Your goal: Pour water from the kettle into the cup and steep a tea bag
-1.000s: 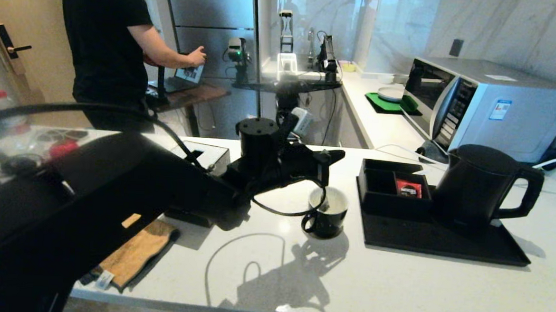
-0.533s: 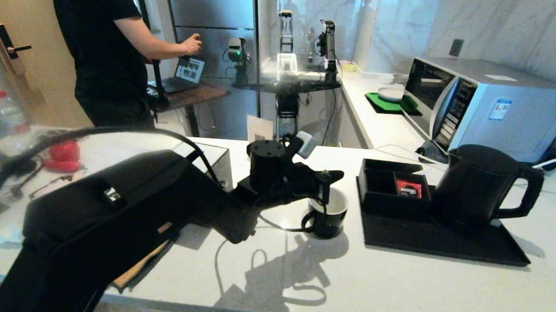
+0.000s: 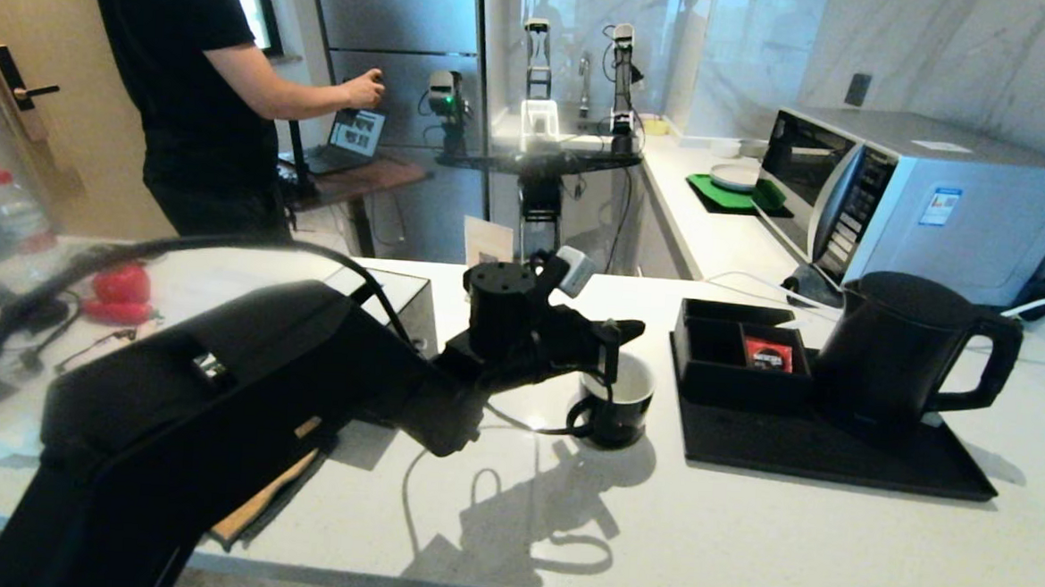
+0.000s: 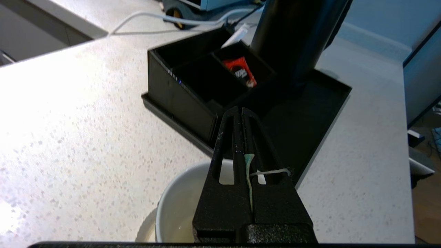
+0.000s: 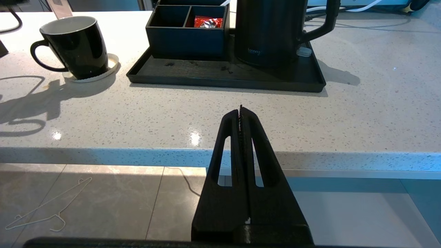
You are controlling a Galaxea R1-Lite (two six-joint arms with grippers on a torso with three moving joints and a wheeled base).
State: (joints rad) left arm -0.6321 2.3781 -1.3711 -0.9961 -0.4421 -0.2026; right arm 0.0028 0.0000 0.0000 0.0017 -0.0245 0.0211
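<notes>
Marble wall (image 3: 946, 56), speckled counter (image 3: 742, 538), tiled floor (image 5: 103, 203).

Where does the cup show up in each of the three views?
Head view: the cup stands mid-counter, just left of the black tray.
Left wrist view: only its white inside shows, at the bottom edge behind the gripper.
Right wrist view: upper left.
Shared landmark: the red packet.

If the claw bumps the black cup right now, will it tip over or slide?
The cup narrows toward its base but is sitting flat on a thin coaster, so it probably slides rather than tips. Its glossy sides look slippery. There seems to be liquid inside, so it is likely heavier and might slosh.
</notes>
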